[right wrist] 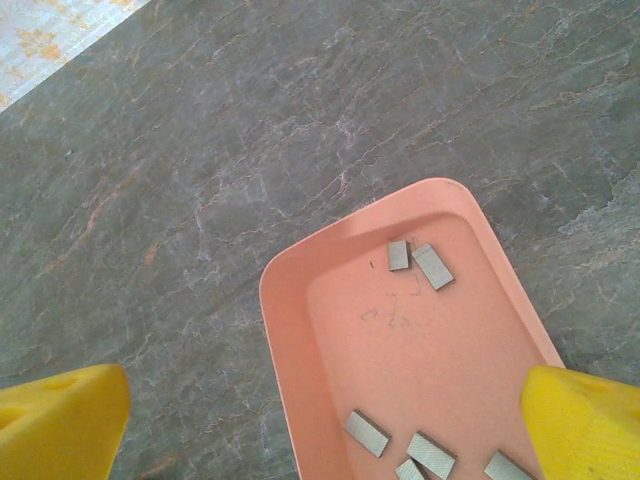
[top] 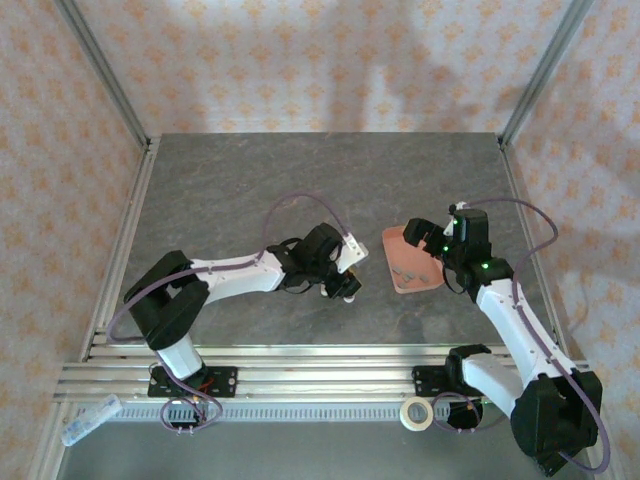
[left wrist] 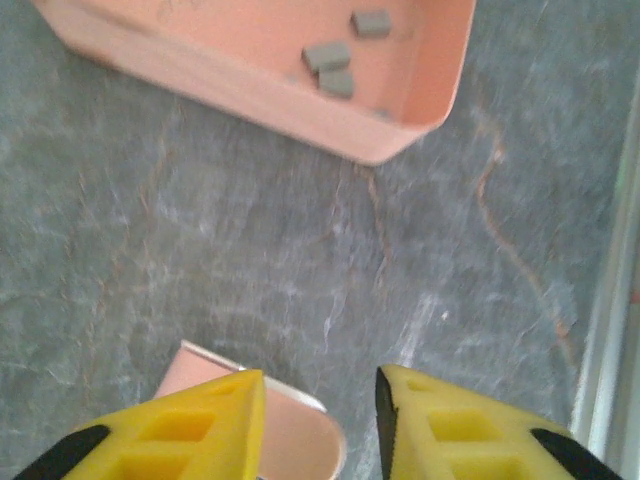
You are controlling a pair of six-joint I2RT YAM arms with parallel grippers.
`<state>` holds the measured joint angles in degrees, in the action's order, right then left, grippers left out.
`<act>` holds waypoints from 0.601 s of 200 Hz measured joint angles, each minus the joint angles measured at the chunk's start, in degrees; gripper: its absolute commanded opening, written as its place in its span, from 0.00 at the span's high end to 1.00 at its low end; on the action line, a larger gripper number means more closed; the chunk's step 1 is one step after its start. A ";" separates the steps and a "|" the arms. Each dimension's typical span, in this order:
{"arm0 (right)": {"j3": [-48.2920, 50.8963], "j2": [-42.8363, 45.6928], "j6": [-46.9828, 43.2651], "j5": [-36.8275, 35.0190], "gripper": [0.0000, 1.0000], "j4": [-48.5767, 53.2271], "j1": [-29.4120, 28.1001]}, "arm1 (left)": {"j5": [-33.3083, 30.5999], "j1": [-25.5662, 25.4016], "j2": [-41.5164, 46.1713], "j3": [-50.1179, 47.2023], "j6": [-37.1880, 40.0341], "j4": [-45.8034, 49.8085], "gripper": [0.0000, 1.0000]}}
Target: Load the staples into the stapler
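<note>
In the salmon-pink tray (right wrist: 280, 300) lie the staples (right wrist: 432, 266), short grey strips scattered loose. Over the tray the right claw (right wrist: 325, 415) gapes wide, holding nothing. Nearby on the grey worktop (right wrist: 200, 150), the left claw (left wrist: 320, 420) stands narrowly parted at a small pink piece (left wrist: 300, 435); whether it grips that, I cannot tell.

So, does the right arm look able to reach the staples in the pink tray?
Probably yes: the right gripper hangs open above the tray, where the staples lie loose and uncovered, with nothing between.
</note>
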<state>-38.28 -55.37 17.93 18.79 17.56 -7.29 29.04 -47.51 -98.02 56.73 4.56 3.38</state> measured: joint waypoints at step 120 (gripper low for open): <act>0.37 1.79 0.00 0.90 0.00 0.63 0.00 | -2.84 -1.16 -1.33 -0.74 -0.57 -1.77 0.45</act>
<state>-37.91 -53.58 17.93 19.68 18.20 -7.29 26.20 -48.66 -99.35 55.99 3.99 1.61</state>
